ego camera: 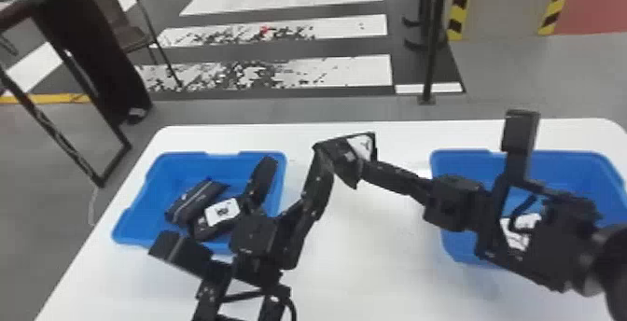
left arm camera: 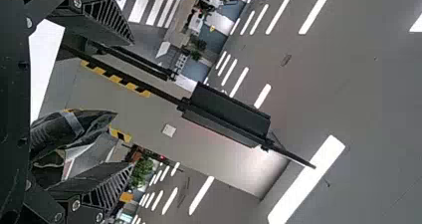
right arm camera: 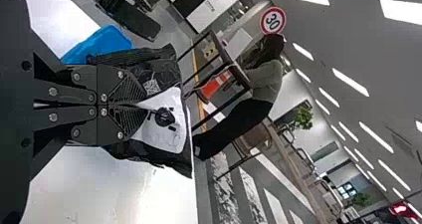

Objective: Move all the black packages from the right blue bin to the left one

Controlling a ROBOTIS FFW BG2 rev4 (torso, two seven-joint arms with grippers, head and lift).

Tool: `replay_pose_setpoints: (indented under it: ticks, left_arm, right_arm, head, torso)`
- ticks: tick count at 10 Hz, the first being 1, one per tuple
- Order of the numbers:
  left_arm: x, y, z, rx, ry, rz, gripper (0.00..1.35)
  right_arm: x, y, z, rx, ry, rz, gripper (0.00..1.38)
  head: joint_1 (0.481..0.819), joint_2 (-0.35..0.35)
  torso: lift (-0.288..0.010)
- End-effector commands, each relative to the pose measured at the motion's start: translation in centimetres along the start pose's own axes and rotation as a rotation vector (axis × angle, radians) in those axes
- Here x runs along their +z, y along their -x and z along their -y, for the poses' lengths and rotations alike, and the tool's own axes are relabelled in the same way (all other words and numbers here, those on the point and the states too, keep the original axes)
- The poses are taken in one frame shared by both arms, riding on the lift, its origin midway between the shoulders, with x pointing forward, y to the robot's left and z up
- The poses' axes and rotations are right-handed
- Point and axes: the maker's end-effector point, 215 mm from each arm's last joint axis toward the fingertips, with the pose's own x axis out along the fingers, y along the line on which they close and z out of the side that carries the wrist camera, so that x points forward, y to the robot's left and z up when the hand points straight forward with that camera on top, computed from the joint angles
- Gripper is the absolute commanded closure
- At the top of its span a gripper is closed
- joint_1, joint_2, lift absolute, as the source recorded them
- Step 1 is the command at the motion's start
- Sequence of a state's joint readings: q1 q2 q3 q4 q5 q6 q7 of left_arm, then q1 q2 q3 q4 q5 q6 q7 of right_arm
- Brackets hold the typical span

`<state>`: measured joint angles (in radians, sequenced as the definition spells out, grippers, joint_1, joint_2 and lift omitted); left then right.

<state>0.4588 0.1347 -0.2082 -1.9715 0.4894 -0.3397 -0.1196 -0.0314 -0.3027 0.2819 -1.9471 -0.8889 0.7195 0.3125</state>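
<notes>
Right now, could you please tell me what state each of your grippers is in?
Left gripper: open, fingers wide apart, gripping nothing.
Right gripper: closed, holding a black package.

Open air lies between the left gripper's (ego camera: 294,153) jaws — a package (ego camera: 347,159) crowds one side. The left bin's rim (ego camera: 283,157) lies below.

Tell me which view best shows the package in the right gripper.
Right wrist view: the package is close, its white label plain. The head view shows it farther off; the left wrist view, part of it.
</notes>
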Motion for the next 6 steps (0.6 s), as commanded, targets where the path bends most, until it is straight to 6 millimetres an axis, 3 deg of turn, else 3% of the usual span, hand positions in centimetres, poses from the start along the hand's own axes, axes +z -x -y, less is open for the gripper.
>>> replay_pose_setpoints:
  ticks: [1,5,6]
  left_arm:
    - [-0.3,0.0,0.1,-0.001,0.001,-0.011,0.19]
    - [-0.9,0.1,0.1,-0.009,0.007,-0.033,0.19]
    - [-0.7,0.2,0.0,-0.010,0.006,-0.029,0.30]
  right_arm:
    - [-0.9,-0.9,-1.5,0.040,-0.013,-0.015,1.16]
    - [-2.0,-1.8,-3.9,0.103,-0.046,-0.037,1.16]
    - [-2.2,-1.8,-4.1,0.107,-0.049,-0.040,1.16]
  head:
    - [0.695,0.208]
    - [0.695,0.252]
    - [0.695,0.257]
  torso:
    - [-0.154]
    - [-0.154]
    - [-0.154]
